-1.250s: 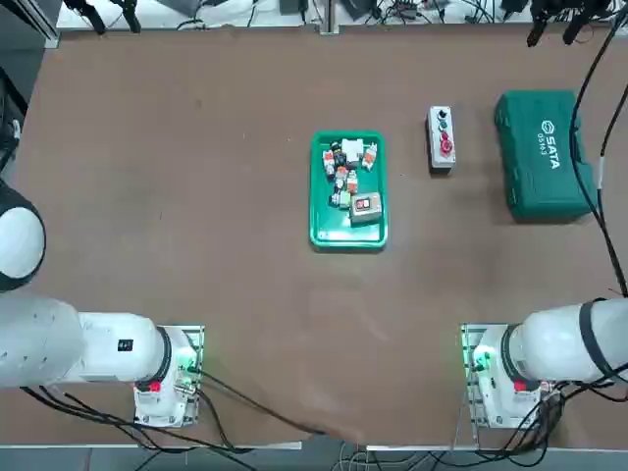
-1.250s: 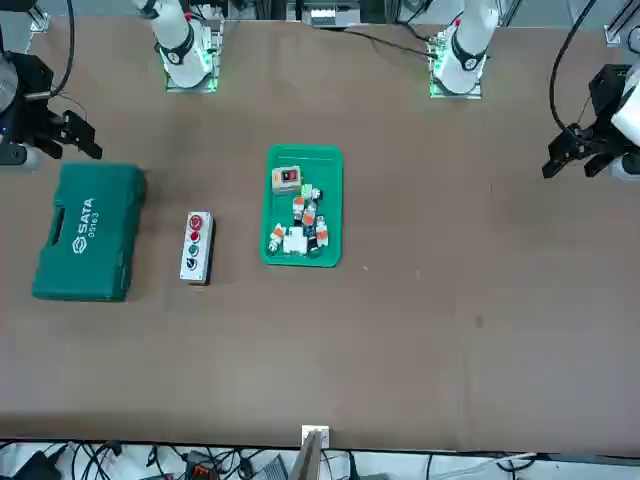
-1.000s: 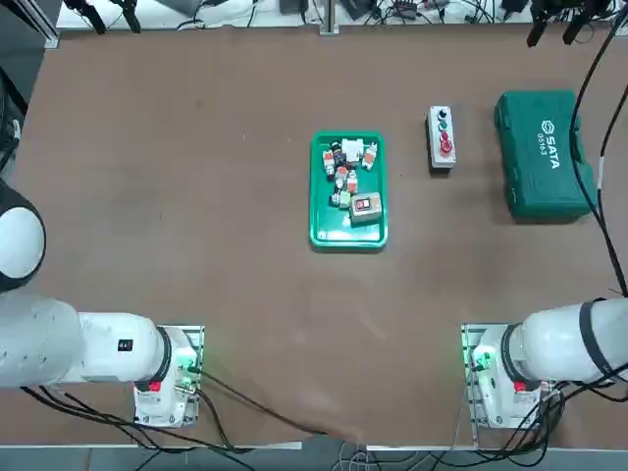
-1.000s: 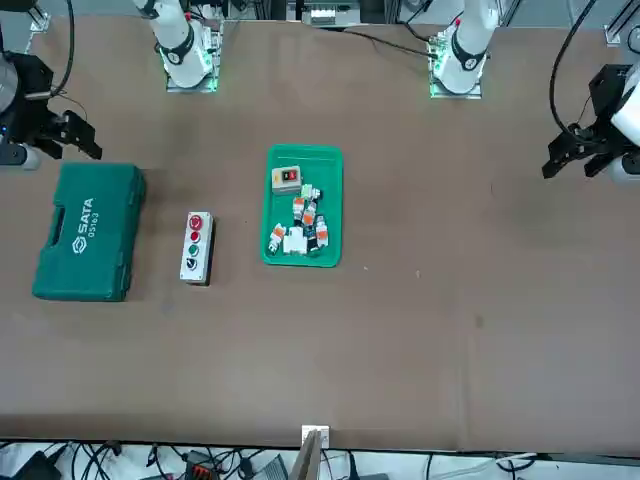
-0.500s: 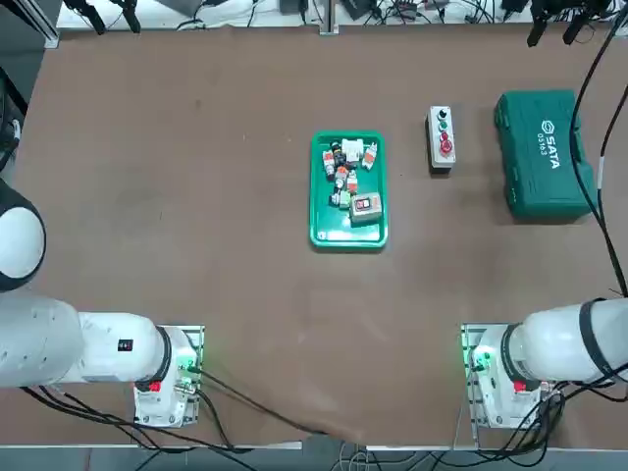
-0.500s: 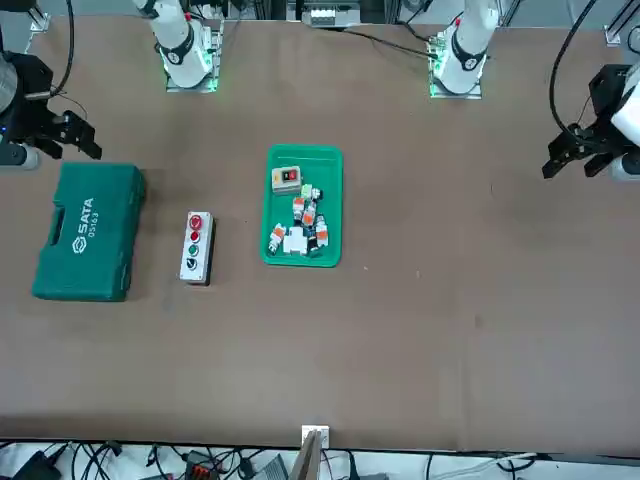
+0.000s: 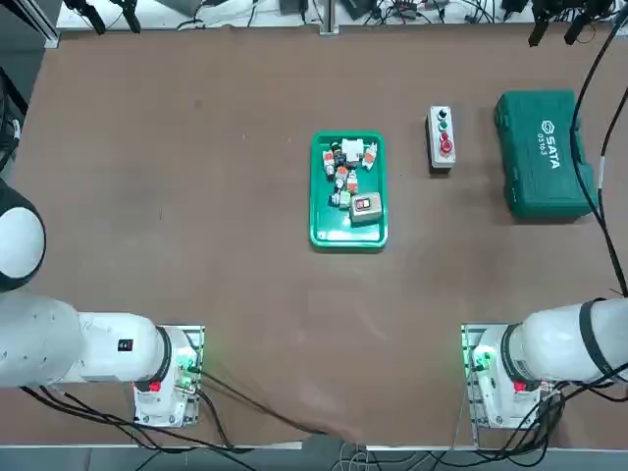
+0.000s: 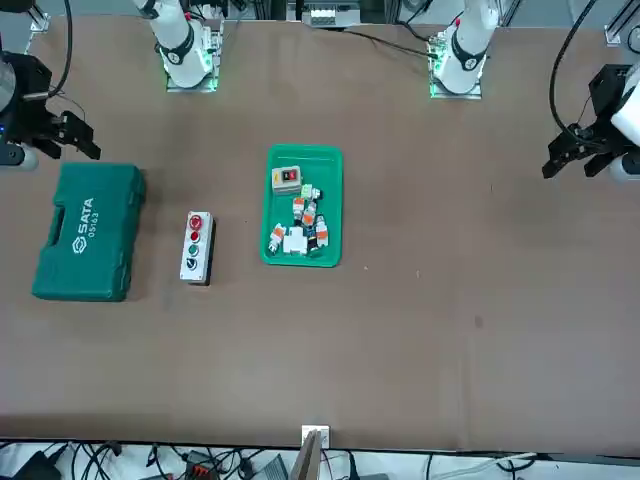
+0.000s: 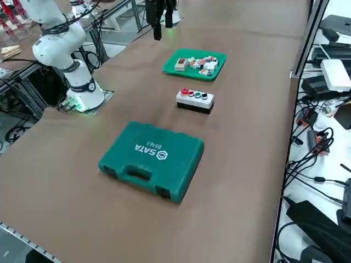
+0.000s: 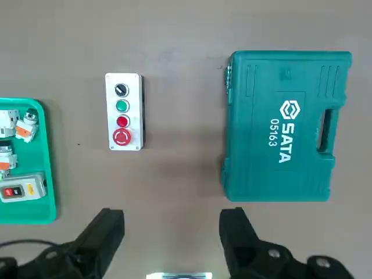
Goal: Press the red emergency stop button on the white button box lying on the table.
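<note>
The white button box [image 10: 123, 110] lies flat on the table [image 7: 196, 196], between a green tray and a green case. Its buttons run in a row, and the round red emergency stop button [image 10: 122, 137] is the largest, at one end. Both show in the top view, box [image 7: 441, 137] and red button [image 7: 445, 147], and in the front view, box [image 8: 195, 247] and red button [image 8: 195, 222]. My right gripper [image 10: 172, 232] hangs high above the table, open and holding nothing, well clear of the box. It appears near the far right edge in the top view [image 7: 552, 29].
A green tray [image 7: 348, 189] of small switches and connectors sits mid-table. A big green SATA case [image 7: 545, 152] lies just to the right of the button box. Cables run along the far table edge.
</note>
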Robot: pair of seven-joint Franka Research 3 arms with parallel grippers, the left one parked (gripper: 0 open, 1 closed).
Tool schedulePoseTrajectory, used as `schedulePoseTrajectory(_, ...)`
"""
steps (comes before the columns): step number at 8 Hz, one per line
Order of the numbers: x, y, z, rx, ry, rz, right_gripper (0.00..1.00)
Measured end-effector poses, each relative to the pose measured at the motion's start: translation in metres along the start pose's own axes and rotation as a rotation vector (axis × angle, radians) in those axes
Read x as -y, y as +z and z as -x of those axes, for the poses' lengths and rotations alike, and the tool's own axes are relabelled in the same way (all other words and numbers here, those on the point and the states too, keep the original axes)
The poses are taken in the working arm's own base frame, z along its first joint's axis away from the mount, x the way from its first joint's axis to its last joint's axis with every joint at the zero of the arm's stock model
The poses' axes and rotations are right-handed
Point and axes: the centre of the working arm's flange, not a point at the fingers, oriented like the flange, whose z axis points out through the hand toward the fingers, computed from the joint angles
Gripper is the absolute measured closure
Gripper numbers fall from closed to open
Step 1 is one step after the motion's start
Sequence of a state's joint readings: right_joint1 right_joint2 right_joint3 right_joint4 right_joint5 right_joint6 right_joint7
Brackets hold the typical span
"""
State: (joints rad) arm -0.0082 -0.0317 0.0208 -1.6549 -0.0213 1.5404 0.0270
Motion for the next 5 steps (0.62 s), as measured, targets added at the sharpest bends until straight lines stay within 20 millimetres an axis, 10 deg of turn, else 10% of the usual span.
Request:
schedulePoseTrajectory(3,-0.002,0.006,-0.004,0.012,0.008,0.000,0.04)
schedulePoseTrajectory(5,-0.001,0.016,-0.006,0.052,0.006,0.001,0.41)
